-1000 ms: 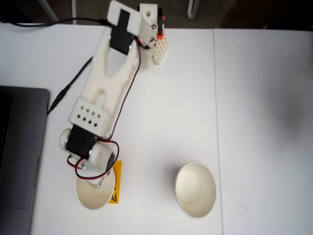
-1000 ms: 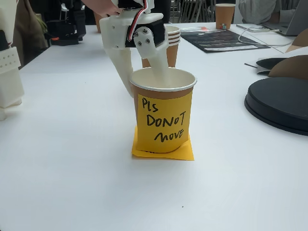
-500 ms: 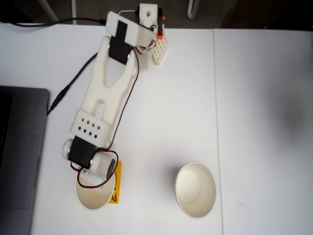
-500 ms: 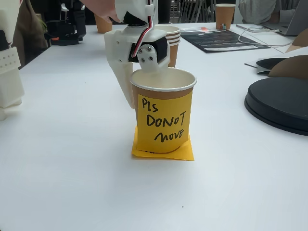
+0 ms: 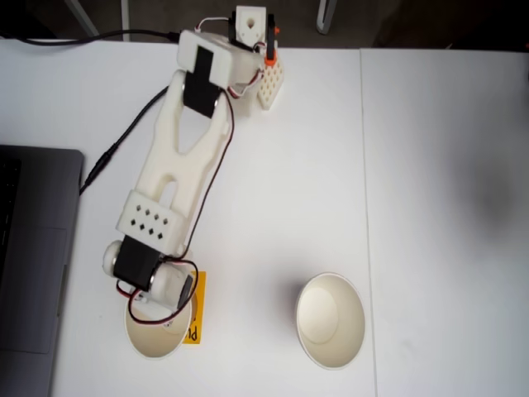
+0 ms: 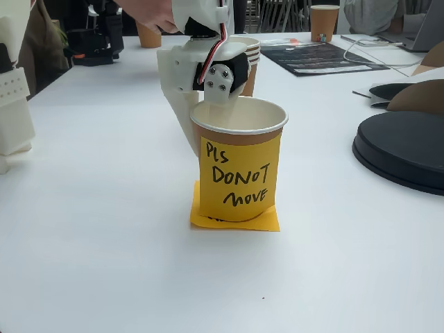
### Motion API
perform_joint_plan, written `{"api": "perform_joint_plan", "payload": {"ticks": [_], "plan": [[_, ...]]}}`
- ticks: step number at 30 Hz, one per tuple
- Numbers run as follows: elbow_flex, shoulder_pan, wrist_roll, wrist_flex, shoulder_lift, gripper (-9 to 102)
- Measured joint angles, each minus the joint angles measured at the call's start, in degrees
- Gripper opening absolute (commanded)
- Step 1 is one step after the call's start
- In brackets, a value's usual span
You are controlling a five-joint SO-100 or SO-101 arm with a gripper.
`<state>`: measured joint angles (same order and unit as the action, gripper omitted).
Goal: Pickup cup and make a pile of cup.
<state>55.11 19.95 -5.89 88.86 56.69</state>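
In a fixed view from above, the white arm (image 5: 178,174) stretches down the desk (image 5: 430,165) and its tool (image 5: 162,318) reaches over the far rim of the left cup (image 5: 157,335), one finger inside it; I cannot tell whether the tool grips the wall. This cup stands on an orange note (image 6: 234,218) and carries another note (image 6: 239,177) on its front reading "PLS DO NOT MOVE". A second cup (image 5: 331,321) stands apart to its right in the view from above, and a laptop (image 5: 29,256) lies at the left edge
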Motion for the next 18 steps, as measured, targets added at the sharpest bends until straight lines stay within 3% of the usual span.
{"api": "perform_joint_plan", "payload": {"ticks": [10,18], "plan": [[0.0,0.0,0.0,0.0,0.8,-7],[5.3,0.0,0.0,0.0,11.0,-7]]}}
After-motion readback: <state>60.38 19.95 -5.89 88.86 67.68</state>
